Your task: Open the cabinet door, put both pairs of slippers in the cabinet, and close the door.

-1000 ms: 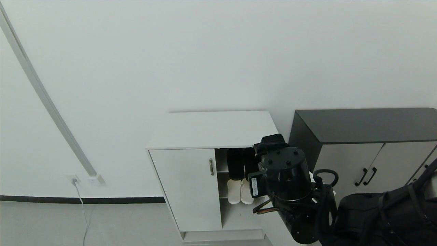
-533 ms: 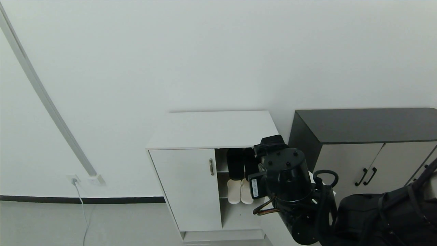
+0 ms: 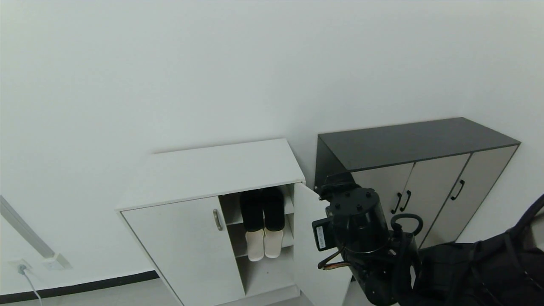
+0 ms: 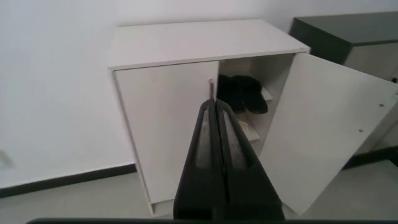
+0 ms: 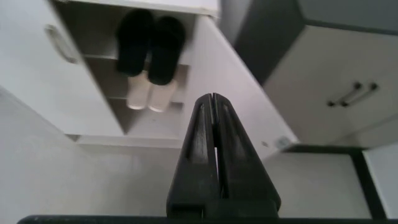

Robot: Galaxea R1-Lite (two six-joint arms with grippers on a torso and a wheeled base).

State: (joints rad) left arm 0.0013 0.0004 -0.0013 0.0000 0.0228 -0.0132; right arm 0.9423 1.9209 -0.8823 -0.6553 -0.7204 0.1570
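White cabinet (image 3: pixel 212 170) is the reference. Its right door (image 3: pixel 316 246) is swung open and its left door (image 3: pixel 187 250) is closed, with the handle (image 3: pixel 217 219) at that door's inner edge.

Both pairs sit in the cabinet's right compartment. The black slippers (image 3: pixel 262 208) are on the upper shelf, side by side, with their ends sticking out past the shelf front. The white slippers (image 3: pixel 264 243) are on the shelf directly below, also side by side and also overhanging a little.

The left gripper (image 4: pixel 216 102) is out in front of the cabinet, well apart from it, and lines up with the seam between the closed door and the open compartment. Its fingers are pressed flat together and it's empty.

The right gripper (image 5: pixel 214 98) is also in front of the cabinet and lines up with the open door's hinge edge. Its fingers are pressed together too, also empty. We can't tell if it touches the door.

In the head view we see the right arm (image 3: pixel 357 229) just beside the open door, on its outer side.

A dark cabinet (image 3: pixel 408 140) stands just beside the white cabinet on that same side, doors closed.
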